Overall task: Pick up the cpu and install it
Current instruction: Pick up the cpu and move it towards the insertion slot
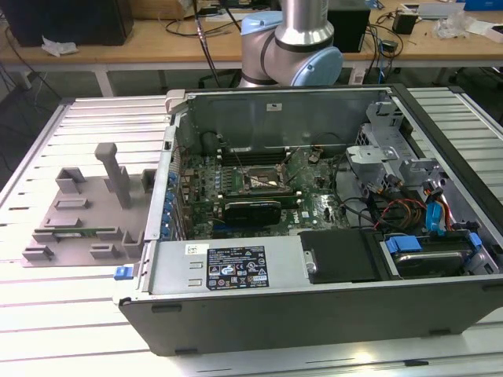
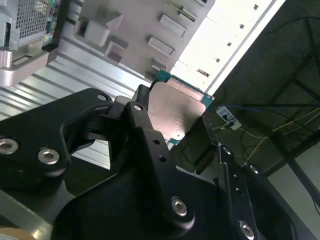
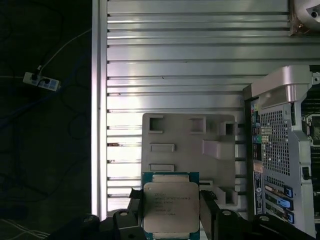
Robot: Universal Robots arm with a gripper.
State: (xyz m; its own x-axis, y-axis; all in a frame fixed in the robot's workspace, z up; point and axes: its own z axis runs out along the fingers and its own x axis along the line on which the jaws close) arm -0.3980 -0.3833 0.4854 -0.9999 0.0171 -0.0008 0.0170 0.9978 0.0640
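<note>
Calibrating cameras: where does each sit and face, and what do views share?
Exterior view: off-arm, looks down into the computer case; arm behind it.
First wrist view: on wrist, looks down past gripper at tray.
Second wrist view: on wrist, looks along fingers at cpu.
Shared: wrist views both show the gripped cpu and tray.

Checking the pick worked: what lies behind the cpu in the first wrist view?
The grey fixture tray on the slatted table. The cpu, clamped in the gripper, covers part of the tray, so whatever lies there is hidden.
</note>
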